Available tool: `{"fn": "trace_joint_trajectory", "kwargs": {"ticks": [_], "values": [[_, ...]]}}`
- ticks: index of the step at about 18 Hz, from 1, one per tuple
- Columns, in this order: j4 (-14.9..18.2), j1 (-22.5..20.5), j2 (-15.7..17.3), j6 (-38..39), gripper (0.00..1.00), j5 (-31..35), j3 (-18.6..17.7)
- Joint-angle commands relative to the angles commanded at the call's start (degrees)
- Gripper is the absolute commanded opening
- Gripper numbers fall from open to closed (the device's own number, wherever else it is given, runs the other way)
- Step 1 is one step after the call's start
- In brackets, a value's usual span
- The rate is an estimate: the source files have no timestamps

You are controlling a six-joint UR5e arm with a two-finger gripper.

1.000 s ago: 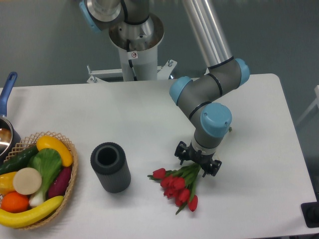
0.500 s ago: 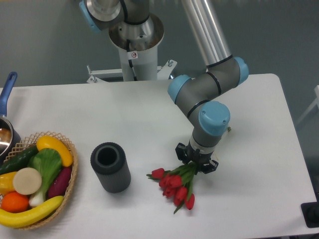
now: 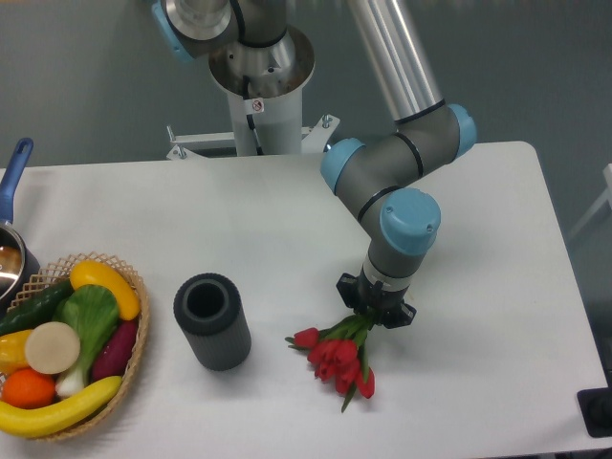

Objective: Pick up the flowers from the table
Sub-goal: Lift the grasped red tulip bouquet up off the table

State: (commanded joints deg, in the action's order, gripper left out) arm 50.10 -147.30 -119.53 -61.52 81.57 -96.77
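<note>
The flowers (image 3: 337, 358), a bunch of red tulips with green stems, lie at the front middle of the white table (image 3: 497, 316). Their heads point toward the front left. My gripper (image 3: 374, 312) points down over the stems just behind the heads, and its fingers are closed in on the stems. The far ends of the stems are hidden under the wrist. The heads seem to be at or just above the tabletop; I cannot tell which.
A dark cylinder (image 3: 211, 320) stands upright left of the flowers. A wicker basket (image 3: 136, 337) of fruit and vegetables sits at the front left edge. A pot with a blue handle (image 3: 13, 177) is at the far left. The robot base (image 3: 258, 105) stands behind the table.
The gripper's fingers have closed from wide apart onto the stems. The tulip heads have drawn together and shifted slightly, and the wrist has edged a little to the left.
</note>
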Motion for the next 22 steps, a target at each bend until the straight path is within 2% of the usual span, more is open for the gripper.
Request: {"fn": "trace_joint_trajectory", "kwargs": {"ticks": [1, 4, 9, 16, 22], "values": [[-0.09, -0.17, 0.26, 0.00, 0.21, -0.52, 0.00], [0.17, -0.35, 4.21, 0.00, 0.22, -1.84, -0.09], [0.00, -0.62, 10.63, 0.09, 0.22, -11.32, -0.79], [0.00, -0.88, 15.47, 0.17, 0.22, -19.41, -0.18], [-0.09, -6.32, 18.37, 2.46, 0.22, -31.18, -0.61]]}}
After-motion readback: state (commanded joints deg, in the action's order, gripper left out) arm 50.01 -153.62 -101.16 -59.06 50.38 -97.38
